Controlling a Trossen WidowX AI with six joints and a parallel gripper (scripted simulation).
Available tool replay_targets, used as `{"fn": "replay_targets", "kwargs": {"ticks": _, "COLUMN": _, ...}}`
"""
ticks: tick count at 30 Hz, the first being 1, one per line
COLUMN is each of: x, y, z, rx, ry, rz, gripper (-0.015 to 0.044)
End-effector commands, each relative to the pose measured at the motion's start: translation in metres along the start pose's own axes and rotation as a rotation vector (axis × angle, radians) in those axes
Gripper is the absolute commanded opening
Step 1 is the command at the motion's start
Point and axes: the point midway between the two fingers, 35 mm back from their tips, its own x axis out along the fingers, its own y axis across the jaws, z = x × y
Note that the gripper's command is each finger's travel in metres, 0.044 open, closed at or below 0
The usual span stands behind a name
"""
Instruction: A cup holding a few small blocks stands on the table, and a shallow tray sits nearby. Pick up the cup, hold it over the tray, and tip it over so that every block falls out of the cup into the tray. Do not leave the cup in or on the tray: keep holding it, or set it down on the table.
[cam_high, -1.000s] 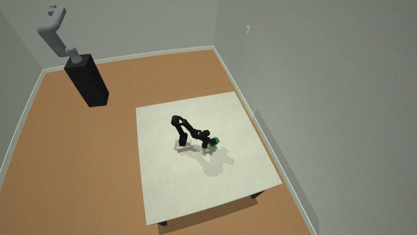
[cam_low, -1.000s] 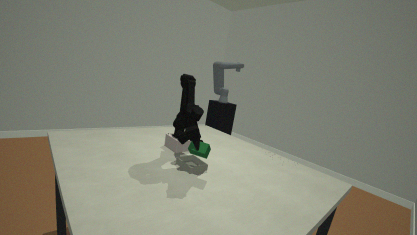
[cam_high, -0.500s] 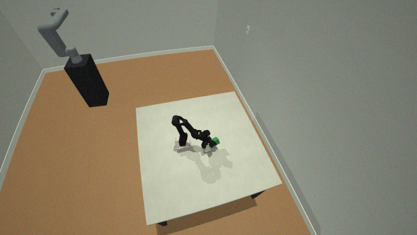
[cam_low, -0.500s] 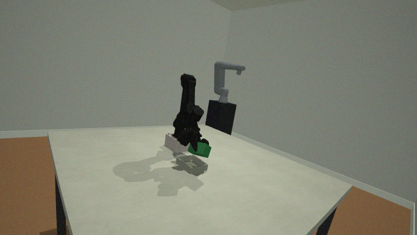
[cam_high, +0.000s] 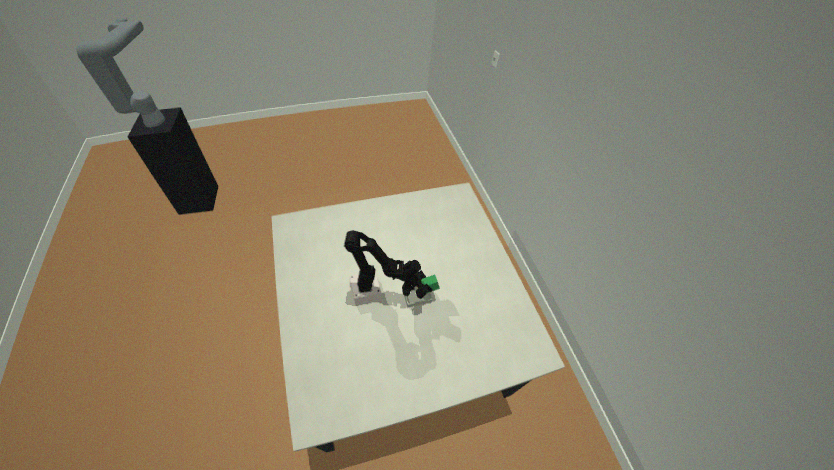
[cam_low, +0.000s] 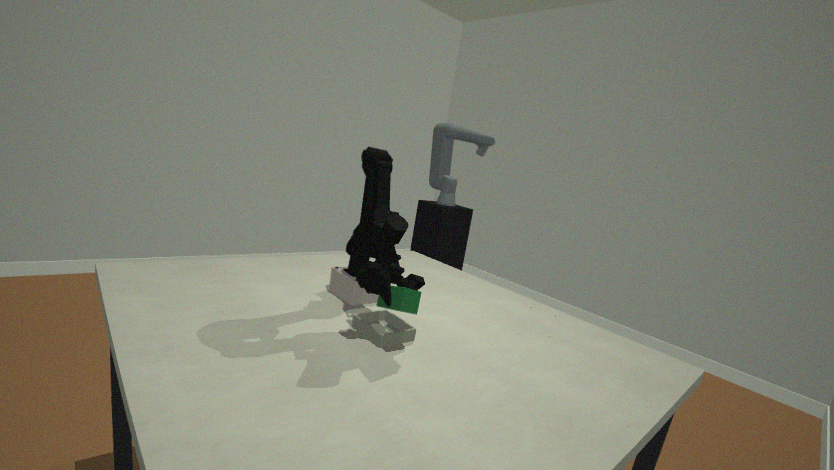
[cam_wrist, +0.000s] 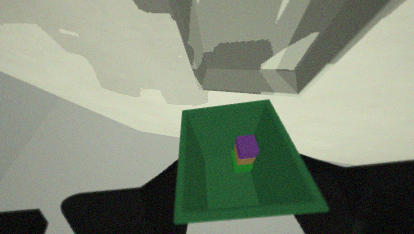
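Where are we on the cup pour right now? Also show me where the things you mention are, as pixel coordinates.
Done: the green cup (cam_high: 430, 282) (cam_low: 407, 300) (cam_wrist: 232, 212) is off the table, clamped in the gripper (cam_low: 402, 293).
In hand: it is held raised near the tray (cam_low: 402, 334) (cam_wrist: 250, 80), with a purple, an orange and a green block (cam_wrist: 243, 169) inside.
Left: tipping the blocks into the tray, then keeping hold of the cup or setting it on the table.
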Motion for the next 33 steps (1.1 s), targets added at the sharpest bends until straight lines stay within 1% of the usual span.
{"fn": "replay_targets", "kwargs": {"ticks": 1, "x": 0.0009, "y": 0.0017, "z": -0.0032, "rx": 0.089, "ry": 0.008, "rz": 0.008, "gripper": 0.0000}}
{"fn": "replay_targets", "kwargs": {"ticks": 9, "x": 0.0021, "y": 0.0014, "z": -0.0031, "rx": 0.249, "ry": 0.009, "rz": 0.007, "gripper": 0.0000}}
{"fn": "replay_targets", "kwargs": {"ticks": 16, "x": 0.0025, "y": 0.0014, "z": -0.0031, "rx": 0.252, "ry": 0.013, "rz": 0.008, "gripper": 0.0000}}
{"fn": "replay_targets", "kwargs": {"ticks": 33, "x": 0.0081, "y": 0.0016, "z": -0.0021, "rx": 0.251, "ry": 0.118, "rz": 0.034, "gripper": 0.0000}}
